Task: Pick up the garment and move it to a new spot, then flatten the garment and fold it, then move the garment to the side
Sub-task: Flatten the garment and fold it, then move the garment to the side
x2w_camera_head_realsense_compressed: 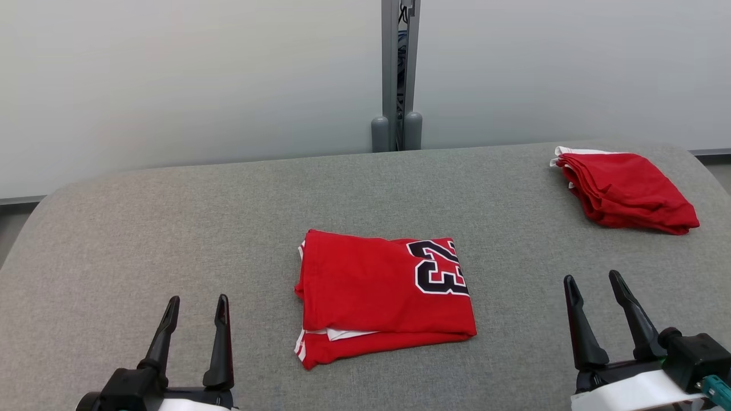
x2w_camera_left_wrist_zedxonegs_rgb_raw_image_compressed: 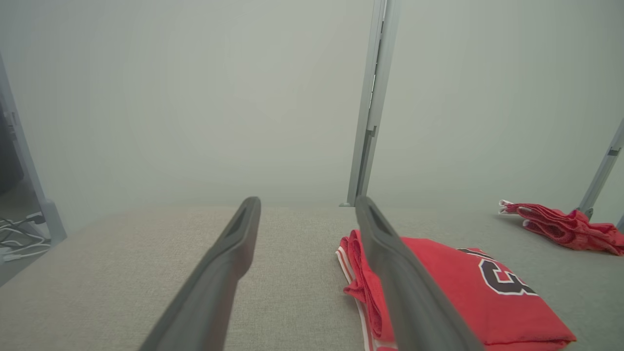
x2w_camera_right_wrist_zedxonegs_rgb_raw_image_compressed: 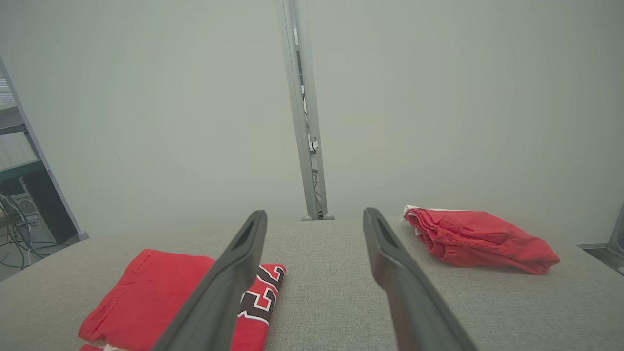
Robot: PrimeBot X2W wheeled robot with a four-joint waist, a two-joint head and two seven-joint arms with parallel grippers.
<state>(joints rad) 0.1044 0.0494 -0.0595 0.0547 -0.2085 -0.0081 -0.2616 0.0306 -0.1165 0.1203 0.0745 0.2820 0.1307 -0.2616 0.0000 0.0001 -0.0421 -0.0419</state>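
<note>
Grey fabric covers the padded table (x2w_camera_head_realsense_compressed: 171, 228), which runs back to a pale frosted wall (x2w_camera_head_realsense_compressed: 200, 74) split by an upright metal post (x2w_camera_head_realsense_compressed: 400, 74). At the middle of this surface lies the red jersey (x2w_camera_head_realsense_compressed: 382, 297), folded into a flat, roughly square packet. Its dark, white-edged number (x2w_camera_head_realsense_compressed: 440, 267) faces up at the far right corner, and white trim peeks out along the left edge and at the near left corner. Nothing touches it. The left gripper (x2w_camera_head_realsense_compressed: 197, 302) hangs at the lower left of the head view, to the left of the jersey and apart from it, with both dark fingers spread and nothing between them. In the left wrist view the jersey sits just past the right-hand finger. The right gripper (x2w_camera_head_realsense_compressed: 591, 278) hangs at the lower right, clear of the jersey's right edge, its fingers likewise released and empty. From the right wrist view the jersey lies to the left of that gripper's fingers. Well away, at the far right corner of the table, a second red garment (x2w_camera_head_realsense_compressed: 625, 191) lies folded in a looser heap with a white edge showing at its back. Some cables (x2w_camera_left_wrist_zedxonegs_rgb_raw_image_compressed: 19, 236) lie on the floor beyond the table's left side.
</note>
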